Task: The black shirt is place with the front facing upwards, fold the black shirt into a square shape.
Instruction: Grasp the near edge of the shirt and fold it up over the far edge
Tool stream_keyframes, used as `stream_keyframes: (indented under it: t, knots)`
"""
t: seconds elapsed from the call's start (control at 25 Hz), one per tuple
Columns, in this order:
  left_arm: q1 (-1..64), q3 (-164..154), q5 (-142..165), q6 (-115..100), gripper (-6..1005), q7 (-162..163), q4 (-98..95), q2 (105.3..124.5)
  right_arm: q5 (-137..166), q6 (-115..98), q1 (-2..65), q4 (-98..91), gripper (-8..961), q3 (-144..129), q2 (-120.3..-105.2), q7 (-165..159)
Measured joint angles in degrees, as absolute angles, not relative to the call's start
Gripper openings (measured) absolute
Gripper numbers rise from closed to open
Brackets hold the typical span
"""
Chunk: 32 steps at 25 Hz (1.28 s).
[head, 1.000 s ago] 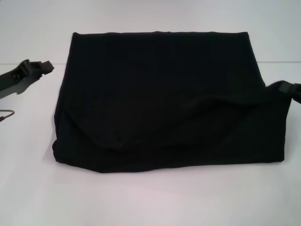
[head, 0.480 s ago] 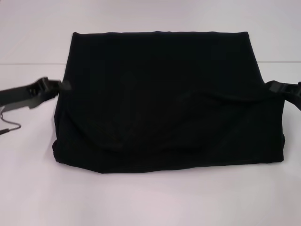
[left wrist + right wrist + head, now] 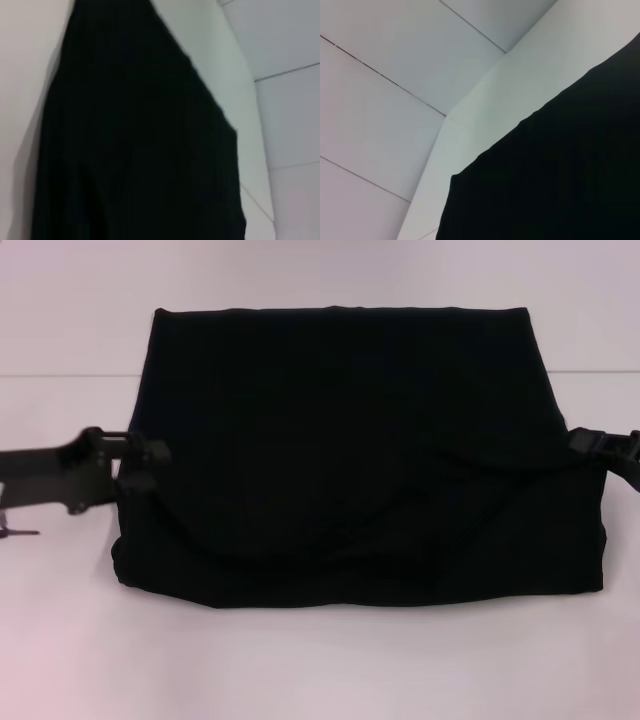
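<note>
We see the black shirt (image 3: 350, 450) lying mid-table, already folded into a wide rectangle, plain black side up, no print showing. A curved fold line runs across its near half, and the near edge looks a bit bulged at the left corner. Not square yet, in our judgement: it is wider than it is deep, so at least one more side-to-side fold seems due.

What changed: a second ago the left hand (image 3: 140, 462) sat well off the shirt's left edge, out over the bare table (image 3: 320, 660). Half a second ago it had come in to just touch that edge. Now it overlaps the left edge around mid-height, fingers part-way open with cloth between or under them; we can't tell if it has pinched yet. The right hand (image 3: 605, 443) has barely shifted, only sliding slightly inward, and sits at the shirt's right edge at about the same height. Its fingers are closed, though it is mostly cut off by the frame.

The shirt itself has barely moved across the three moments; nearly the same outline, nearly the same crease.

Left wrist view is filled with black cloth (image 3: 135, 150) against the white table, so that hand is close in. Right wrist view shows the shirt's edge (image 3: 560, 175) with white wall panels (image 3: 395, 75) behind.

Our read: both hands are setting up on opposite side edges, left one closing in to grasp for the next fold. Risk is catching only the top layer.
</note>
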<state>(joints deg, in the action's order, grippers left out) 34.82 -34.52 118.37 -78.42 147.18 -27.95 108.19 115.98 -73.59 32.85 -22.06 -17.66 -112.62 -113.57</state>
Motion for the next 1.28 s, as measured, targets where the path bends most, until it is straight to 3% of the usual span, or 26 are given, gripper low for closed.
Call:
stream_keyframes:
  t: [0.24, 0.4, 0.52, 1.28]
  knots:
    - [35.7, -35.29, 120.16, -74.85, 504, 151.14, -26.59, 110.47, 115.97, -74.07, 32.53, -22.26, 20, -17.75, -112.68, -112.91]
    - [36.2, -35.86, 120.22, -73.51, 590, 151.52, -24.93, 110.58, 115.96, -75.16, 32.49, -22.49, 20, -17.76, -112.46, -112.89]
    - [36.44, -37.43, 120.36, -72.33, 713, 152.31, -24.46, 110.6, 115.9, -75.72, 32.42, -22.5, 20, -17.76, -112.41, -112.71]
    - [36.82, -40.61, 121.74, -64.12, 714, 152.31, -24.67, 111.53, 115.57, -77.58, 31.89, -22.68, 20, -17.75, -112.4, -112.03]
